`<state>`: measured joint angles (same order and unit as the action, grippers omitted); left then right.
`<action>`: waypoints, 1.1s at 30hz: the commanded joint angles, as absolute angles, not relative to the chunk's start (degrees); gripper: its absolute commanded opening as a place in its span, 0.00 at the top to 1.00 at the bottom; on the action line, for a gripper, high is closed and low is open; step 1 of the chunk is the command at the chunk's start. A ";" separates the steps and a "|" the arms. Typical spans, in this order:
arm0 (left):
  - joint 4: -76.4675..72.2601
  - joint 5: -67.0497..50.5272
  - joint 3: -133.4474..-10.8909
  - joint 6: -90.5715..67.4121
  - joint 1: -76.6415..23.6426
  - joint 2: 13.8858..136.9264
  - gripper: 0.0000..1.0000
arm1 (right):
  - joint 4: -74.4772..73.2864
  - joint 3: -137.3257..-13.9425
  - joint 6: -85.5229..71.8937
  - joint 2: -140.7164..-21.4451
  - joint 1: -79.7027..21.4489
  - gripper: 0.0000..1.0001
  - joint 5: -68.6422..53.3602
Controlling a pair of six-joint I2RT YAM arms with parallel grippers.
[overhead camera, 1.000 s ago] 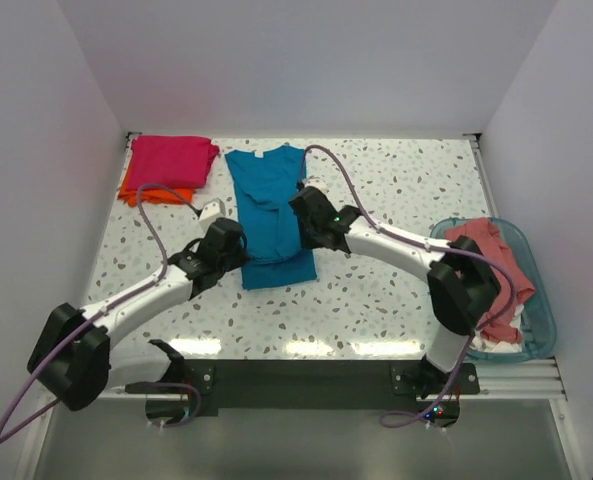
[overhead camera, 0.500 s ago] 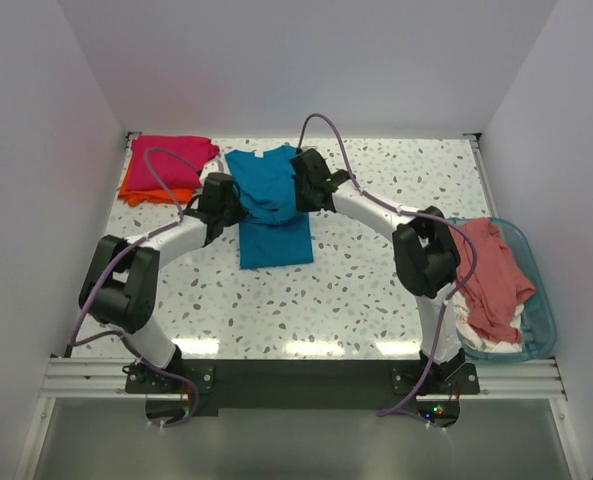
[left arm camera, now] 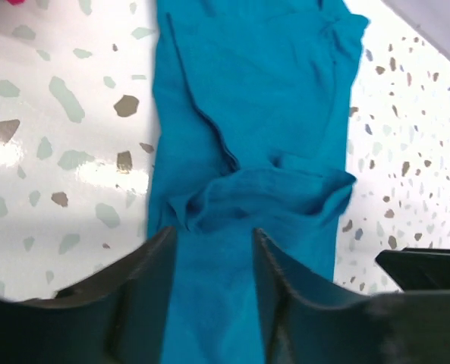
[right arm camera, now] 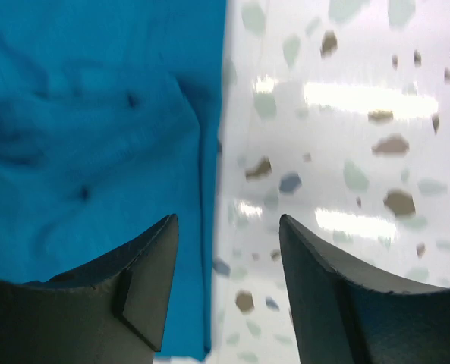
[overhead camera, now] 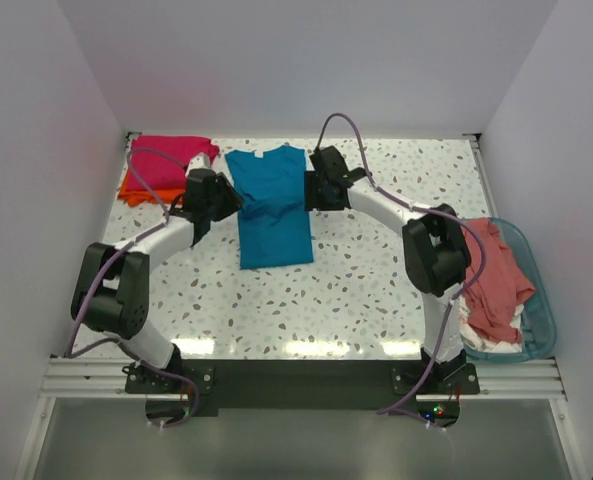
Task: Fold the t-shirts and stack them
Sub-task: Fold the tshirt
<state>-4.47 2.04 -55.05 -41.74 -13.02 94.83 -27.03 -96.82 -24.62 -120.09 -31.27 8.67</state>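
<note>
Speckled tabletop [overhead camera: 376, 280] carries the teal t-shirt [overhead camera: 273, 210] — left gripper [left arm camera: 213, 243] and right gripper [right arm camera: 228, 227] flank its long edges, jaws parted, empty — magenta-on-orange stack [overhead camera: 166, 165] far-left, basket [overhead camera: 516, 352] well right.

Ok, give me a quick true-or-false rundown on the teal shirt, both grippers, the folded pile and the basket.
1. The teal blue cloth t-shirt lies flat on the speckled white table, between the two grippers. True.
2. The left gripper and the right gripper are both shut on the teal shirt. False: both stand open over it and hold nothing.
3. The folded magenta pink shirt lies on top of the folded orange shirt at the table's far left corner. True.
4. The clear blue-tinted plastic basket is empty. False: it holds a crumpled salmon pink shirt.
</note>
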 commanded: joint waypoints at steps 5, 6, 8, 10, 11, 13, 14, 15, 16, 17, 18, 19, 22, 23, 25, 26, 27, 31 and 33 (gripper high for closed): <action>-7.19 8.88 -46.95 -45.44 -23.72 85.34 0.91 | -19.34 -82.11 -26.45 -108.28 -35.85 0.57 6.51; -7.47 8.62 -46.59 -45.87 -24.17 85.95 0.95 | -18.38 -81.57 -26.46 -108.80 -36.21 0.59 6.16; -7.38 8.44 -47.10 -46.14 -24.70 88.66 1.00 | -18.63 -82.43 -26.46 -110.03 -36.73 0.61 5.72; -7.21 8.52 -48.33 -45.79 -24.70 90.87 1.00 | -18.37 -84.36 -26.19 -112.05 -36.83 0.62 4.49; -7.38 8.70 -49.82 -45.36 -24.70 93.23 1.00 | -17.93 -85.16 -25.84 -112.76 -36.83 0.62 3.96; -7.73 8.44 -51.93 -44.39 -24.35 95.70 1.00 | -18.28 -89.18 -25.23 -115.82 -36.83 0.62 3.52; -7.21 8.44 -55.08 -43.43 -24.17 98.50 1.00 | -18.72 -90.77 -24.79 -117.23 -36.83 0.62 2.99; -6.51 8.79 -56.67 -43.24 -23.82 99.92 1.00 | -19.50 -92.44 -24.44 -118.38 -36.74 0.62 2.73; -6.07 8.53 -59.30 -43.24 -22.86 101.24 1.00 | -19.60 -95.33 -23.91 -120.82 -36.65 0.62 2.64; -6.33 8.00 -60.28 -42.89 -22.07 103.51 1.00 | -19.77 -96.84 -23.82 -122.07 -36.56 0.62 2.90; -6.50 7.74 -61.34 -42.98 -21.36 104.67 1.00 | -21.08 -98.60 -23.73 -123.30 -36.39 0.62 3.77; -6.50 7.56 -63.26 -42.89 -19.88 105.72 1.00 | -21.79 -101.75 -23.82 -125.92 -35.86 0.62 4.13; -5.98 6.42 -65.91 -42.45 -17.06 109.76 1.00 | -22.94 -105.19 -24.43 -128.40 -34.46 0.61 4.13; -5.63 6.24 -67.57 -42.36 -16.53 111.43 1.00 | -23.11 -105.55 -25.04 -129.54 -33.93 0.61 4.22; -5.54 5.71 -68.90 -41.93 -15.65 112.93 0.99 | -23.12 -105.47 -26.10 -130.08 -32.70 0.61 3.78; -5.28 5.63 -69.34 -41.49 -15.56 114.42 0.99 | -22.85 -105.38 -26.19 -130.60 -32.26 0.60 3.43; -5.01 5.19 -69.78 -41.31 -15.47 115.13 0.99 | -23.46 -105.55 -26.37 -131.13 -31.99 0.60 3.43; -4.39 4.57 -69.01 -42.01 -15.38 117.07 0.99 | -25.31 -105.65 -26.46 -132.71 -31.46 0.60 3.43; -4.40 5.09 -68.21 -42.71 -15.38 116.90 0.99 | -25.23 -104.51 -26.46 -132.63 -31.29 0.59 3.60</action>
<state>-5.28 5.58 -68.58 -43.29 -15.16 115.79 -23.35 -104.29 -26.04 -131.85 -31.14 3.31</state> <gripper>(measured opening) 0.013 0.408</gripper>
